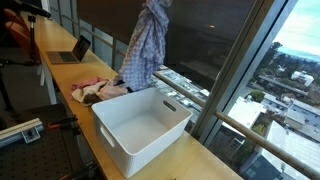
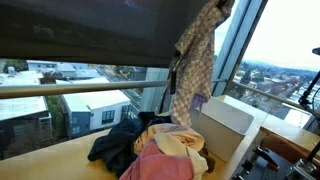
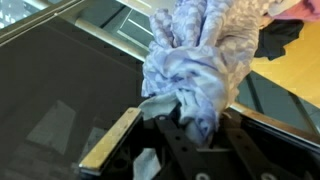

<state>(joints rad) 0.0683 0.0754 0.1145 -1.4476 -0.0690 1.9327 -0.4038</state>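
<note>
High over the windowside tabletop (image 1: 57,72), my hand (image 3: 193,122) is clamped on a bunched fold of a checked shirt (image 1: 146,45), the jaws pressed in on the fabric with no gap showing in the wrist view. The shirt hangs full length, its hem low over the heap of clothes (image 1: 100,89) that lies left of and beyond the white bin (image 1: 125,148) in an exterior view. A laptop (image 1: 72,50) sits farther off along the tabletop. By my reading, the step in hand is the lift: the garment is raised, though I cannot tell whether its hem clears the heap or brushes it. The next move, as I judge it, calls for more height, then a slow carry to the right over the bin. The grip must stay firm, so the trailing cloth neither snags the heap nor drags across the bin's rim.
</note>
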